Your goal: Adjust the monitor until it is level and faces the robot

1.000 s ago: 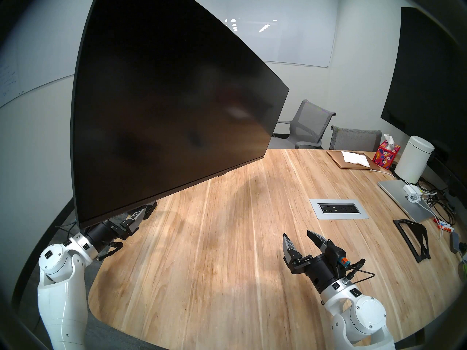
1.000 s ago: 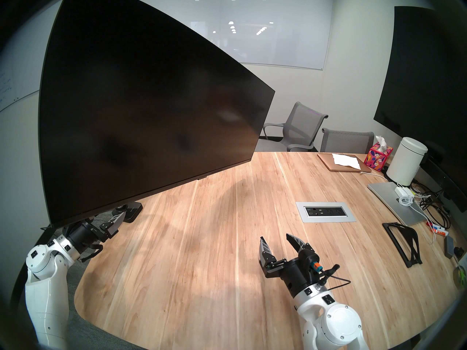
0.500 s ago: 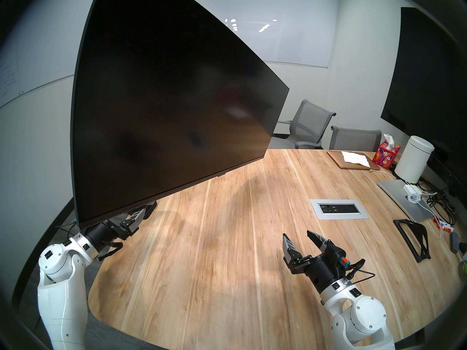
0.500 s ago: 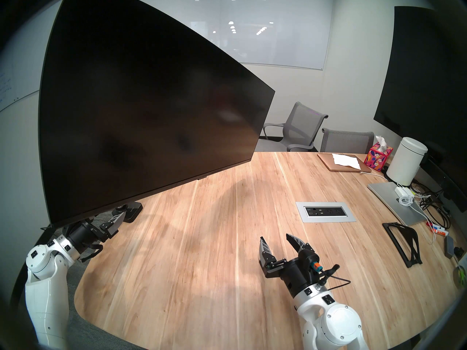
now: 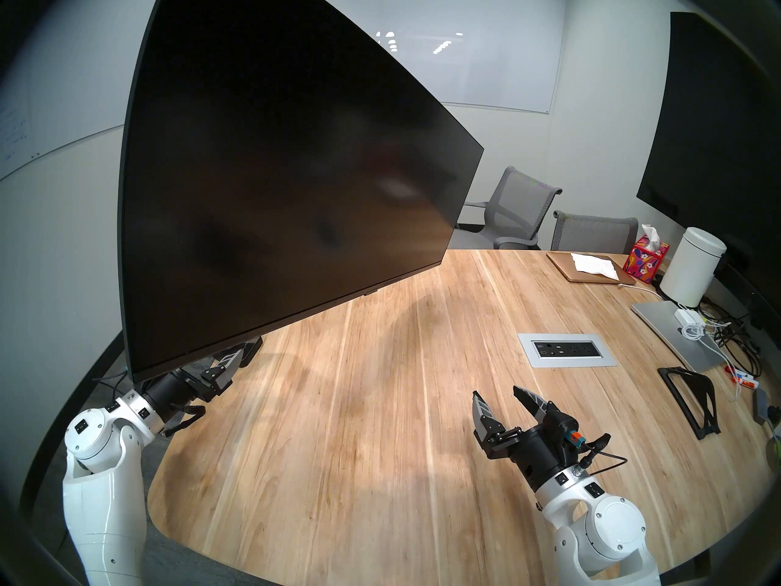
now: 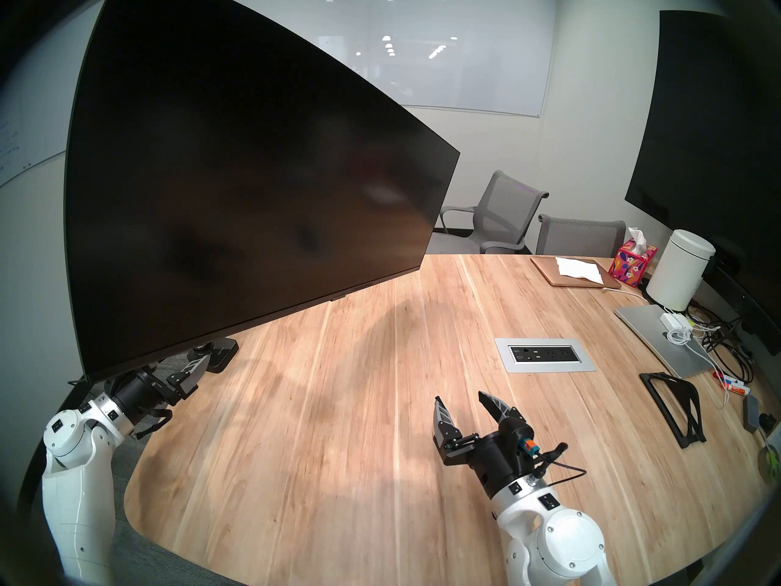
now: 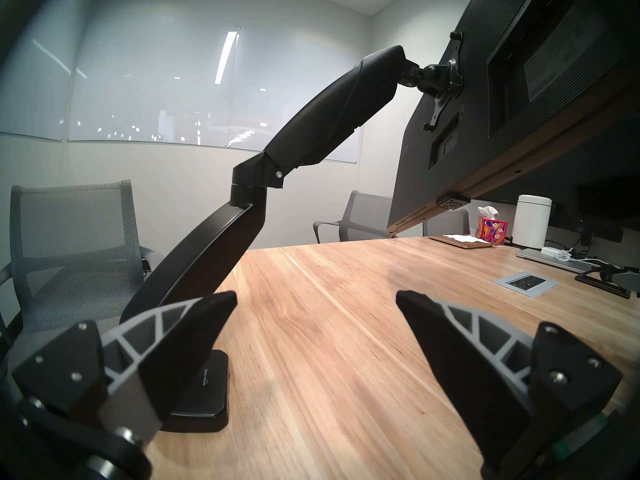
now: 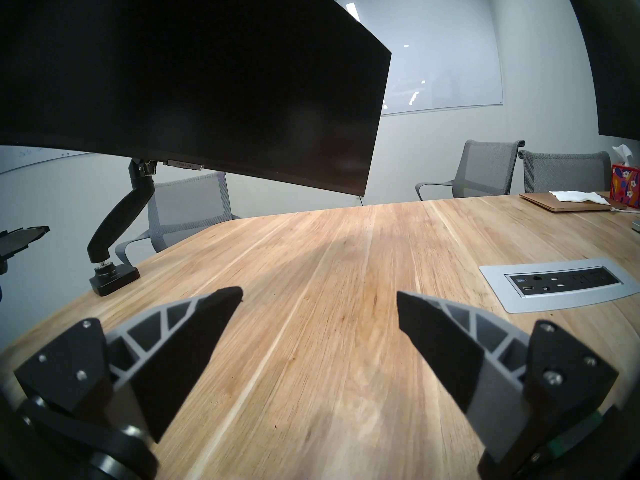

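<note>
Weight is the first thing to reckon with: the monitor [image 5: 287,170] is a very wide, thin, black panel carried on a jointed black arm [image 7: 311,136] whose clamp base [image 8: 112,282] sits at the table's [image 5: 380,445] edge, so it likely feels heavy yet swings on its joints with some stiffness. In the head view it fills the upper left, from about nine to twelve o'clock, tilted so that its right end hangs lower than its left and its face is turned off to the right. The glass front is probably fragile and slick, so a push or pinch on the bezel edge or bottom corner seems safer than pressing the screen; it is far too wide to be spanned. The left gripper [image 7: 317,297] hovers under the bottom left corner at about eight o'clock, fingers spread wide and holding nothing. The right gripper [image 8: 318,295] hovers over bare wood at about five o'clock, also spread wide and empty, well apart from the screen. A small tab under the bottom bezel reads SAMSUNG in the right wrist view; faint lettering on the clamp base and stickers on the back panel are too small to read.
</note>
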You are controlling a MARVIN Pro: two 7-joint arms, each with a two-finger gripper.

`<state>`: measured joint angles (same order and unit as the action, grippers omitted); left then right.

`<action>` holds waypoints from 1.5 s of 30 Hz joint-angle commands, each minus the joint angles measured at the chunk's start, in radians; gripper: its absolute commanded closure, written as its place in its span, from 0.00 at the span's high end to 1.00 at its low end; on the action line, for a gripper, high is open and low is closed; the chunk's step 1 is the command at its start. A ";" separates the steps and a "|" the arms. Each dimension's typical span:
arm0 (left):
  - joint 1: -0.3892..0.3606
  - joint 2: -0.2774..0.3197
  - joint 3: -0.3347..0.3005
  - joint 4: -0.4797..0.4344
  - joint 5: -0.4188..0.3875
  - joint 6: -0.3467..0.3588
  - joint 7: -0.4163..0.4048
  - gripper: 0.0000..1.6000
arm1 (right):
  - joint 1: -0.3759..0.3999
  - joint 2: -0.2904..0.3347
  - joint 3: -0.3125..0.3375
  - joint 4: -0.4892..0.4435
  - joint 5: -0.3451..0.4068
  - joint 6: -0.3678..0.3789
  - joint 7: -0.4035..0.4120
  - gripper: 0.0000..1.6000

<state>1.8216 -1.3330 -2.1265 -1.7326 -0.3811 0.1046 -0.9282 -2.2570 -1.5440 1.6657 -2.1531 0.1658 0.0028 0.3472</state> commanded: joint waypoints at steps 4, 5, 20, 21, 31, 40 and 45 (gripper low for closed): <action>0.000 0.000 0.000 -0.013 -0.001 0.000 -0.001 1.00 | 0.001 0.000 0.002 -0.018 -0.002 0.000 -0.001 1.00; 0.000 0.000 0.000 -0.013 -0.001 0.000 -0.001 1.00 | 0.001 0.000 0.002 -0.018 -0.002 0.000 -0.001 1.00; 0.015 -0.010 -0.007 -0.024 -0.003 -0.014 -0.004 1.00 | 0.001 0.000 0.002 -0.018 -0.002 0.000 0.000 1.00; 0.021 -0.013 -0.009 -0.030 -0.004 -0.015 -0.005 1.00 | 0.001 0.000 0.002 -0.018 -0.002 0.000 0.000 1.00; 0.097 -0.031 -0.046 -0.096 -0.024 -0.008 -0.051 1.00 | 0.001 -0.001 0.002 -0.018 -0.002 -0.001 0.000 1.00; 0.177 -0.047 -0.105 -0.194 -0.076 0.027 -0.121 1.00 | 0.002 -0.001 0.002 -0.017 -0.002 -0.001 0.001 1.00; 0.218 -0.058 -0.144 -0.249 -0.124 0.068 -0.176 1.00 | 0.002 -0.001 0.003 -0.017 -0.002 -0.001 0.001 1.00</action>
<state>1.9727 -1.3824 -2.2274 -1.8964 -0.4428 0.1345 -1.0465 -2.2570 -1.5464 1.6664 -2.1524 0.1656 0.0028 0.3494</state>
